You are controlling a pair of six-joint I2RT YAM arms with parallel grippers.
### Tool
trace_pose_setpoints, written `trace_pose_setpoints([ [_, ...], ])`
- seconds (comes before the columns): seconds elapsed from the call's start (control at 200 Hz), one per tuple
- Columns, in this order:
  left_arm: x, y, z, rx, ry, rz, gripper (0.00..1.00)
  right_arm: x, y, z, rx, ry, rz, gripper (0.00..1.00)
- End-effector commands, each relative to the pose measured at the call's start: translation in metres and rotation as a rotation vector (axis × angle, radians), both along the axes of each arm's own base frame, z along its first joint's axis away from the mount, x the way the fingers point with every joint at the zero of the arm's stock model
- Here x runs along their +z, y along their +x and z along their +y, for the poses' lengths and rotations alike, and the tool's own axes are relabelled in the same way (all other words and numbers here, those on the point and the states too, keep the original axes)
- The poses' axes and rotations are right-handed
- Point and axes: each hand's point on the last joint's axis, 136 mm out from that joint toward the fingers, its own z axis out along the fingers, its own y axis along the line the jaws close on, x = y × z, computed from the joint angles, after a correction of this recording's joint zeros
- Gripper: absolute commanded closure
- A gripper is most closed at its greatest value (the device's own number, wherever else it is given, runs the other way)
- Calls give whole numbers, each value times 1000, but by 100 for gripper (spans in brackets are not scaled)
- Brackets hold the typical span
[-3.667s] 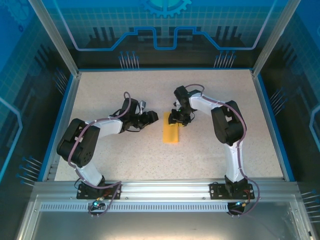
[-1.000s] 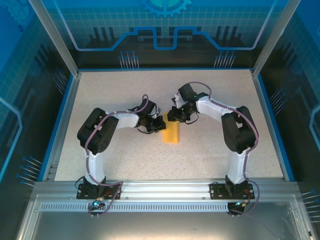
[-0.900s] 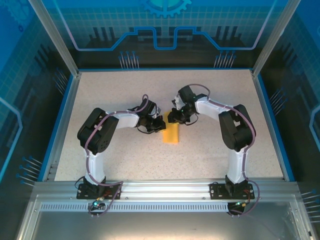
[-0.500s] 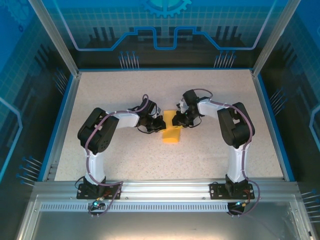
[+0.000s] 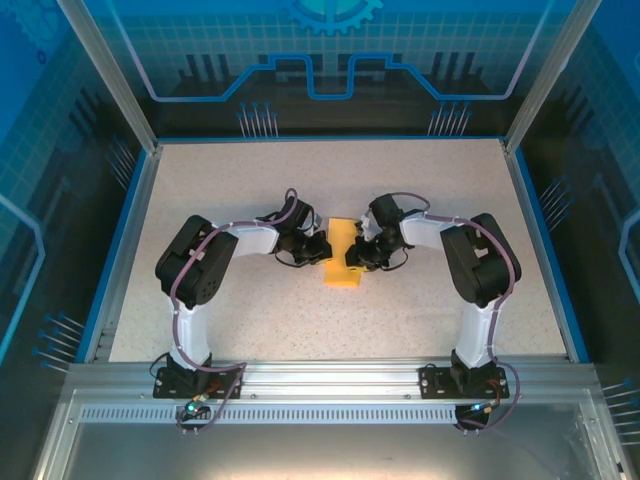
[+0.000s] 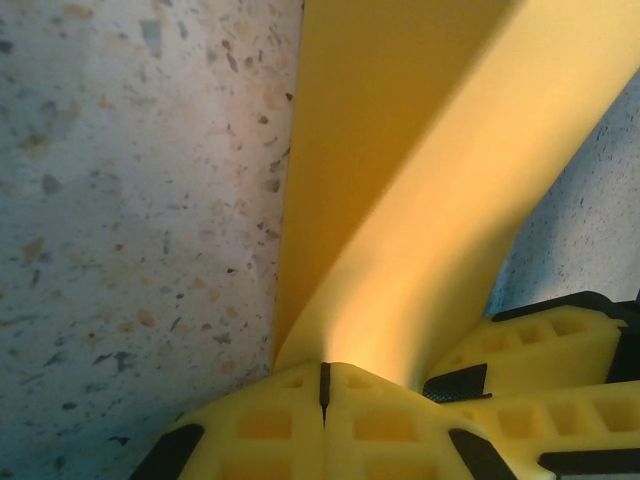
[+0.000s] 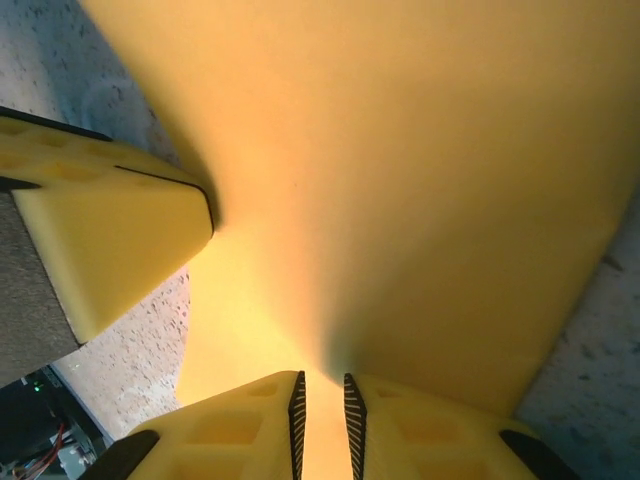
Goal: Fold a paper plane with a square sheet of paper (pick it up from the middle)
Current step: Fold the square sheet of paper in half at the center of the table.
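The orange-yellow sheet of paper (image 5: 341, 272), folded into a narrow strip, lies mid-table between my two grippers. My left gripper (image 5: 322, 250) is shut, its tips (image 6: 323, 385) set on the paper's left edge, where a crease in the paper (image 6: 420, 180) begins. My right gripper (image 5: 357, 258) comes in from the right and is partly open around a raised flap of the paper (image 7: 400, 150), which runs into the narrow slot between its pads (image 7: 322, 400). The left finger (image 7: 110, 240) touches the same flap from the side. The two grippers are almost touching.
The speckled tabletop (image 5: 230, 190) has a blue raised rim (image 5: 140, 200) and glass walls. Both arms fold inward from their bases at the near rail (image 5: 330, 378).
My right gripper has moved nearer with the flap, which now stands up over the strip, and its jaws have narrowed. The left gripper has come down to the paper and shut.
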Motion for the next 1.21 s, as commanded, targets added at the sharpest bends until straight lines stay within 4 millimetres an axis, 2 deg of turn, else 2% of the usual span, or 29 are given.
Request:
trace_pose_setpoints([
  [0.0,-48,-27,23,13,150,132,100,-5,-9,-4,-13,-9,30,78],
  [0.12,-47,-27,22,15,149,131,100,24,-14,4,12,52,-30,77],
  [0.17,-47,-27,22,17,149,132,100,28,-20,4,17,64,-33,76],
  [0.235,-47,-27,22,16,149,131,100,22,-29,3,14,66,-8,76],
  [0.36,-46,-26,22,17,148,128,100,-9,-47,-9,-4,7,76,77],
  [0.44,-46,-25,21,16,148,127,100,-21,-53,-13,-11,-23,108,78],
  [0.515,-46,-26,21,16,148,128,100,-17,-52,-14,-10,-24,103,78],
  [0.62,-46,-26,21,17,148,130,100,11,-43,-4,4,38,26,77],
  [0.705,-46,-26,21,16,147,131,100,21,-46,-1,23,56,8,77],
  [0.77,-45,-26,20,15,146,129,100,16,-53,-2,33,46,27,77],
  [0.91,-44,-25,20,15,146,126,100,-13,-67,-14,20,-31,104,78],
  [0.975,-44,-25,20,12,147,127,100,-14,-65,-16,16,-51,102,78],
  [1.035,-44,-25,20,10,147,126,100,-6,-57,-14,15,-48,74,78],
  [1.2,-44,-26,20,5,149,127,100,38,-9,-7,-30,10,-97,77],
])
